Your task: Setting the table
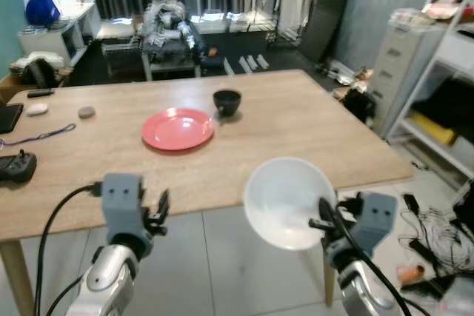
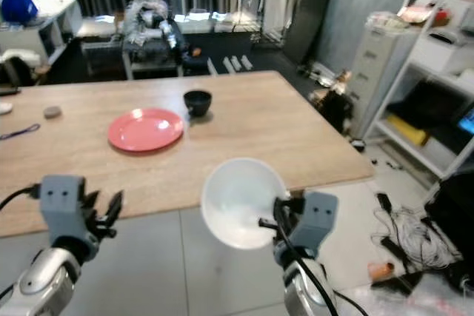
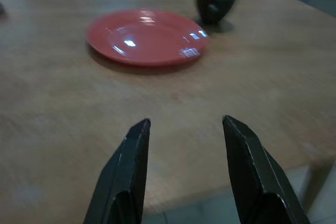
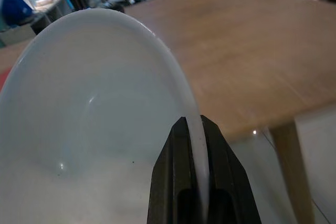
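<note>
The setting looked partly laid. A red plate (image 1: 178,129) already lay flat on the wooden surface (image 1: 296,131), and a small dark cup (image 1: 227,101) stood upright just beside it at the plate's 1 o'clock. The white bowl (image 1: 287,201) was not yet down — the right end effector (image 1: 324,221) had its two fingers clamped thin on the rim, one inside and one outside, holding the bowl tilted in the air off the surface's near edge, at about 5 o'clock from the plate. By my judgement, carrying the bowl in and setting it near the plate remained.

The left end effector (image 3: 184,169) was spread wide with nothing between its fingers, poised low before the near edge and pointing at the plate.

The cup's contents could not be told, and the small clutter toward the surface's 9 o'clock end — a dark handset (image 1: 16,166), a cord (image 1: 44,135), two pebble-like objects — was too small to identify.
</note>
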You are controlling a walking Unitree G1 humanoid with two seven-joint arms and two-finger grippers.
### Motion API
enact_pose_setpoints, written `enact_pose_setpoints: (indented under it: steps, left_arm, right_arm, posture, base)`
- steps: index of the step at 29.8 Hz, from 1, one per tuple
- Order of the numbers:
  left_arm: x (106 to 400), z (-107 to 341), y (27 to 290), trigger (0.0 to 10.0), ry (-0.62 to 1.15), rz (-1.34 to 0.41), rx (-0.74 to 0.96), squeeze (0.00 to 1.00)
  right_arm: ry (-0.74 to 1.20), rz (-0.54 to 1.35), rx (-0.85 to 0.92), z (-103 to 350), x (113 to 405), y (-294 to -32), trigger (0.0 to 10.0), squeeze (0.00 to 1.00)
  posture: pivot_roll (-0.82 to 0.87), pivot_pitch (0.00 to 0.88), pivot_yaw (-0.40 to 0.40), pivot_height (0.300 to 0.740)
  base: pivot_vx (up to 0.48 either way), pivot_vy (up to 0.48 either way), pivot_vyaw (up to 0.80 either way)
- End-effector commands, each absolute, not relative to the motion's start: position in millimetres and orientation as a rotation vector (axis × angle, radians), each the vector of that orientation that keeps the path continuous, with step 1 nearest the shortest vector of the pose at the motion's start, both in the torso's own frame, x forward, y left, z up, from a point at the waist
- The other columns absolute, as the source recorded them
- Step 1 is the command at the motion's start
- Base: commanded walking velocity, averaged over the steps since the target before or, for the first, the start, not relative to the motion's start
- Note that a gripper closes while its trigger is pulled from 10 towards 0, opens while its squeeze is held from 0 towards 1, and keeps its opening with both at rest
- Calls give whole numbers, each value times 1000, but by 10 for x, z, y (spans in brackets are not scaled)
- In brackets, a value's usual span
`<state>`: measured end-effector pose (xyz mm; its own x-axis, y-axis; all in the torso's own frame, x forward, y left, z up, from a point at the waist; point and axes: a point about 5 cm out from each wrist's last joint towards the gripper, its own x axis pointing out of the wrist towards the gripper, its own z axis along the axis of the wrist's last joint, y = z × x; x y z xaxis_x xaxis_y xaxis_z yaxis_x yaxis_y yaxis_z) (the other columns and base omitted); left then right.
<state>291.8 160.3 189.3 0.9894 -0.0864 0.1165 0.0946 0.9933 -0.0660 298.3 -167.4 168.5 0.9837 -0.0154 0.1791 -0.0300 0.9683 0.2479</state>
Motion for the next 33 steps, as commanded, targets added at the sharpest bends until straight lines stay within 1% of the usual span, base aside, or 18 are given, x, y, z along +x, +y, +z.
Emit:
enact_pose_setpoints:
  steps: [1,15,18,21,26,32,33]
  left_arm:
    - [2904,1845,1656,10000,-94,-67,-56,0]
    - [2903,1840,1649,10000,-91,-72,-53,0]
    - [2901,1836,1647,10000,-87,-74,-52,0]
    - [2893,1835,1639,10000,-85,-85,-53,0]
    - [2851,1851,1622,10000,-90,-120,-62,0]
    - [2832,1893,1637,10000,-105,-135,-62,0]
    - [2816,1935,1636,10000,-122,-176,-38,0]
  right_arm:
    - [-170,18,273,1657,2970,-1631,10000,0]
    - [-167,6,268,1651,2965,-1655,10000,0]
    - [-166,6,260,1657,2968,-1665,10000,0]
    - [-161,6,245,1668,2980,-1695,10000,0]
    - [-184,32,185,1811,3057,-1860,10000,0]
    - [-200,94,158,1948,3134,-1829,10000,0]
    - [-171,125,118,1978,3197,-1784,10000,0]
  posture:
    - [43,120,67,740]
    - [44,121,69,740]
    - [43,120,70,740]
    - [44,120,70,740]
    - [44,116,69,740]
    - [48,113,67,740]
    - [58,113,61,740]
  base:
    - [480,0,0]
    - [480,0,0]
    - [316,0,0]
    - [0,0,0]
    - [0,0,0]
    - [0,0,0]
    - [0,0,0]
